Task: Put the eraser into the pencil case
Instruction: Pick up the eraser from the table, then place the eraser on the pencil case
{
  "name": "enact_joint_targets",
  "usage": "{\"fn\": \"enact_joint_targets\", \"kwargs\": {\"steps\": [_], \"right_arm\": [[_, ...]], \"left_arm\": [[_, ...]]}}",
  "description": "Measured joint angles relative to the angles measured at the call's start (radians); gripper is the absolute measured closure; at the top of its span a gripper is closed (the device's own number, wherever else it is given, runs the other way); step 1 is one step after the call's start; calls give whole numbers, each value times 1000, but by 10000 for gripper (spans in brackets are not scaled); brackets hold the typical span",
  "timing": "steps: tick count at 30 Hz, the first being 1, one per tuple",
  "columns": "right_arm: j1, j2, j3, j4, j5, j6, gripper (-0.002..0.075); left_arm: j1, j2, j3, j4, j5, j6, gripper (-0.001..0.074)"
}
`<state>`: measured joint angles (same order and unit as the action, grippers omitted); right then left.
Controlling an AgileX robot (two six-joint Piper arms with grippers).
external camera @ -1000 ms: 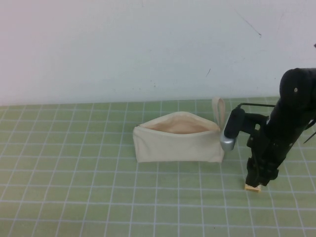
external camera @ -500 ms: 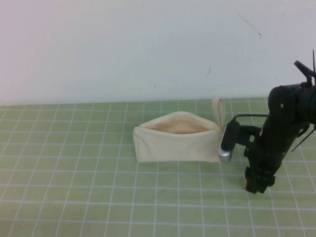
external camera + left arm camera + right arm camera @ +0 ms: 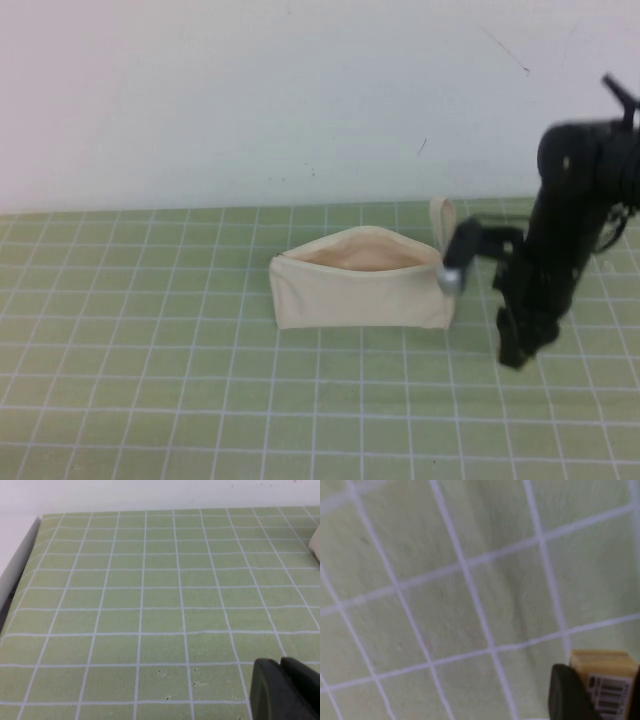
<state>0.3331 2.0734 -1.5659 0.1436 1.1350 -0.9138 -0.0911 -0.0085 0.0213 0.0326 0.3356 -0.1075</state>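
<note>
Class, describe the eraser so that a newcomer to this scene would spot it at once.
Start at the cream pencil case on the green grid mat. To its right hangs the right tool; the left tool is parked elsewhere. Between the right tool's fingers sits the eraser: tiny, tan, barcode-labelled.

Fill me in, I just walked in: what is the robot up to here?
The right gripper has closed on the eraser and holds it off the green mat, just right of the pencil case, which stands unzipped with its mouth up. The left gripper is parked high over bare mat, far from the action.
</note>
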Motion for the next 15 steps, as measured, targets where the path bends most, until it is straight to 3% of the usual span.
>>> {"fn": "enact_joint_targets", "kwargs": {"steps": [8, 15], "right_arm": [[27, 0, -399, 171, 75, 99, 516], [83, 15, -516, 299, -12, 46, 516]], "left_arm": [[0, 0, 0, 0, 0, 0, 736], [0, 0, 0, 0, 0, 0, 736]]}}
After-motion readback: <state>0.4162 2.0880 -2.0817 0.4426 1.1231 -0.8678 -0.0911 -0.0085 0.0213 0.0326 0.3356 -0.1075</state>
